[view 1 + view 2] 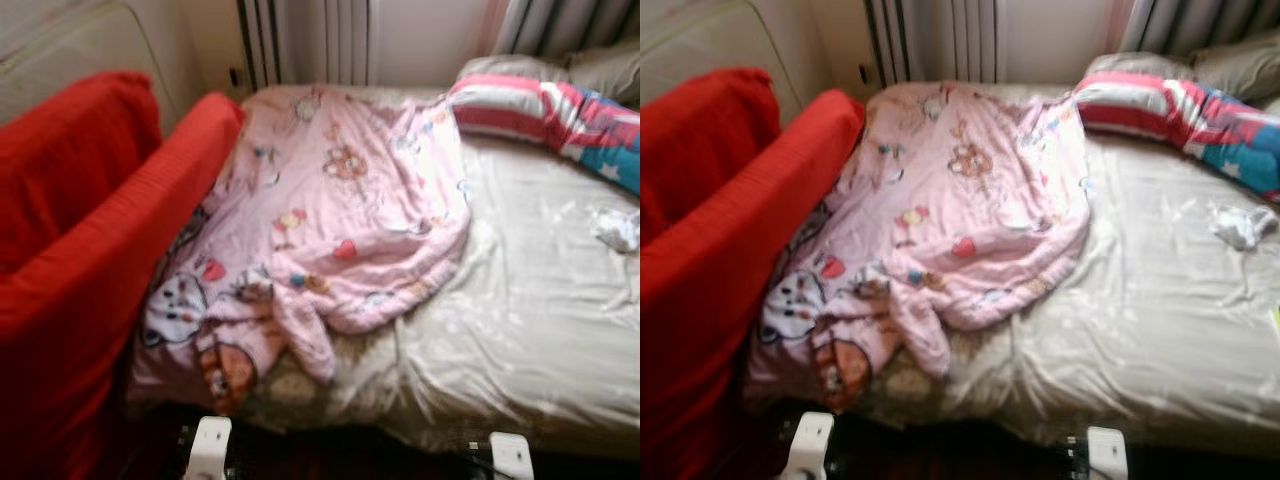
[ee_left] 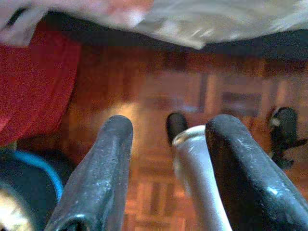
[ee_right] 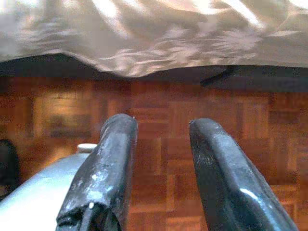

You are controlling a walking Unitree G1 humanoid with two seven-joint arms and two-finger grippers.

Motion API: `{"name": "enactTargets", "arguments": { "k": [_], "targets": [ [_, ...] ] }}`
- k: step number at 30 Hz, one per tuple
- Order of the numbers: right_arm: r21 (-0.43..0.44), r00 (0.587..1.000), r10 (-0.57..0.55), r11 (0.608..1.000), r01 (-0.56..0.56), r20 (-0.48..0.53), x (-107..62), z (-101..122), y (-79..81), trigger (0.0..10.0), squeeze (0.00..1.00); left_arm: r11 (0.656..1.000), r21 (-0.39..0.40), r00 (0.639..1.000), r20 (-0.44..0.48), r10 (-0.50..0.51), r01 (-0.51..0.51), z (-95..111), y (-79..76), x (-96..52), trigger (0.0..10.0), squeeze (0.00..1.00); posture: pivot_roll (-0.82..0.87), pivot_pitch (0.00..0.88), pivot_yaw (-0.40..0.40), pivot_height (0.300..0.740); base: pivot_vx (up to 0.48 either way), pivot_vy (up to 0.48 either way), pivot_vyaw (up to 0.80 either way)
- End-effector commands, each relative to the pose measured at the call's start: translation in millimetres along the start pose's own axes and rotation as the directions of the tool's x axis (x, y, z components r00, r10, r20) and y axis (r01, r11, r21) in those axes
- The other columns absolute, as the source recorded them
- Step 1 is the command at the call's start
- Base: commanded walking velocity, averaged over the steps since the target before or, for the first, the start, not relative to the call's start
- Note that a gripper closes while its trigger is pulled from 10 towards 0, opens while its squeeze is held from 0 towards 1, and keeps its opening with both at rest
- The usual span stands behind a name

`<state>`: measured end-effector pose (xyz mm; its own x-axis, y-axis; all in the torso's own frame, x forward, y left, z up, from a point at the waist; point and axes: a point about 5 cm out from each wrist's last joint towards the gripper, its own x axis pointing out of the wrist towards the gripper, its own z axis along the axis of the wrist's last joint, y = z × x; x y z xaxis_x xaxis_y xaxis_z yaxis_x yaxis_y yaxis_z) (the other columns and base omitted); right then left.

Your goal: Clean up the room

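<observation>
Both claws hung low by the bed's edge, the left claw (image 2: 163,159) and the right claw (image 3: 161,163) each with its 2 black fingers spread apart and holding nothing above the wooden floor (image 3: 159,110). Across the middle and left of the head view, the pink blanket (image 1: 340,200) lay rumpled on the bed (image 1: 540,330), its lower left end drooping beside the red sofa (image 1: 90,260). It looked soft, light and floppy, so a pinch on a bunched fold near the lower edge would probably hold best.
</observation>
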<state>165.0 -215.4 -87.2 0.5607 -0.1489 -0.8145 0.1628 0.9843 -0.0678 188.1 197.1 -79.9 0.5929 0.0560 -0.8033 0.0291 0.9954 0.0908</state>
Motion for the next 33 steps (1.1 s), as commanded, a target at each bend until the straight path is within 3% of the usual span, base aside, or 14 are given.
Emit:
{"name": "enactTargets", "arguments": {
  "k": [1,13,33],
  "targets": [
    [-0.008,1.0,-0.004,1.0,0.004,-0.026,-1.6,-8,-2.0,10.0,0.0,1.0,0.018,1.0,-0.025,-0.008,0.008,-6,-1.9,-0.8,10.0,0.0,-0.1,0.108,0.018,0.74,0.0,0.439,0.0],
    [-0.026,0.999,0.002,1.0,-0.003,-0.041,-3.2,-14,-4.2,10.0,0.0,1.0,0.016,1.0,-0.029,-0.011,0.011,-7,-0.6,-1.1,10.0,0.0,-0.1,0.108,0.017,0.74,0.0,0.0,0.0],
    [-0.024,0.999,0.026,0.999,-0.027,-0.034,-4.1,-19,5.9,10.0,0.0,1.0,0.012,0.999,-0.021,-0.024,0.024,-6,-3.3,-0.7,10.0,0.0,-0.09,0.124,0.018,0.74,0.0,0.0,0.75]
  ]
}}
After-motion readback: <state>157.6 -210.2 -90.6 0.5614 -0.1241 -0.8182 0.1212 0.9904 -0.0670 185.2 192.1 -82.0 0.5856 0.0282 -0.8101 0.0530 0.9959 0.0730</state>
